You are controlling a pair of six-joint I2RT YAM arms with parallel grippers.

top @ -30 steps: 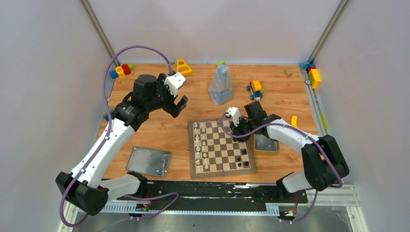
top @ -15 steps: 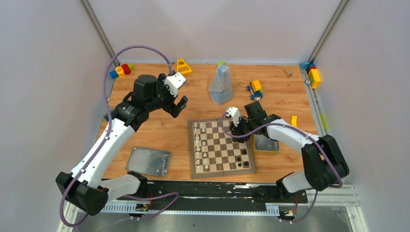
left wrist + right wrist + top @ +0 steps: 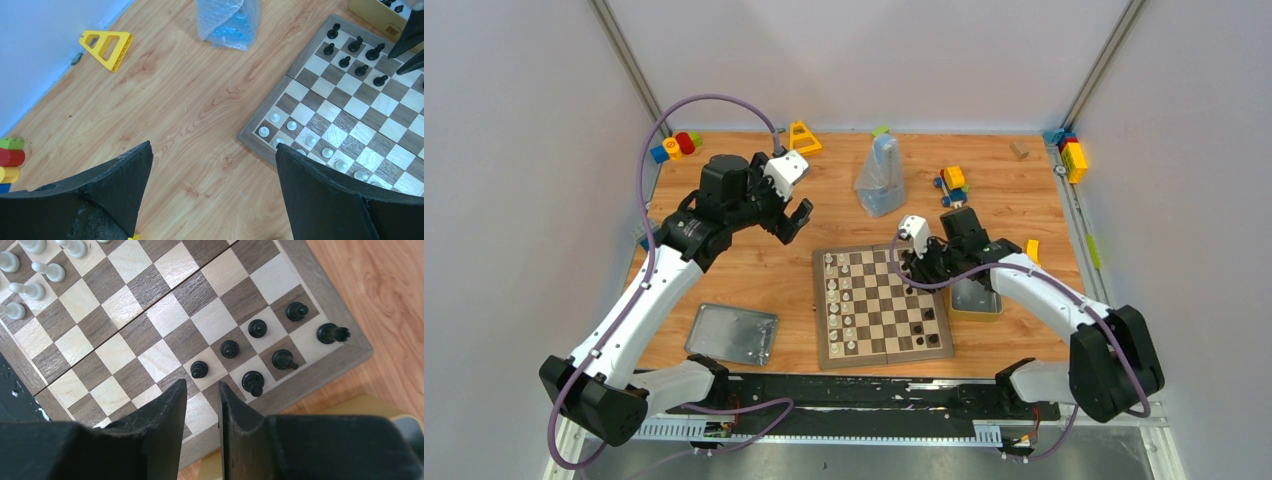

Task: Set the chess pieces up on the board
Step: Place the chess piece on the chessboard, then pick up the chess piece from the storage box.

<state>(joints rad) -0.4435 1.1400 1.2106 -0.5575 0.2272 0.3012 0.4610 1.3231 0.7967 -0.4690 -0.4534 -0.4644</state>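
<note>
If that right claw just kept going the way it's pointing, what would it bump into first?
Most likely the board, right by the black pawn standing just beyond the tips of the right gripper. Nothing else shows in between, though depth is hard to judge.

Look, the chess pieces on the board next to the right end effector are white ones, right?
Not white: the chess pieces next to the right end effector are black, standing on the board, as the right wrist view shows. The white pieces stand at the board's opposite end.
</note>
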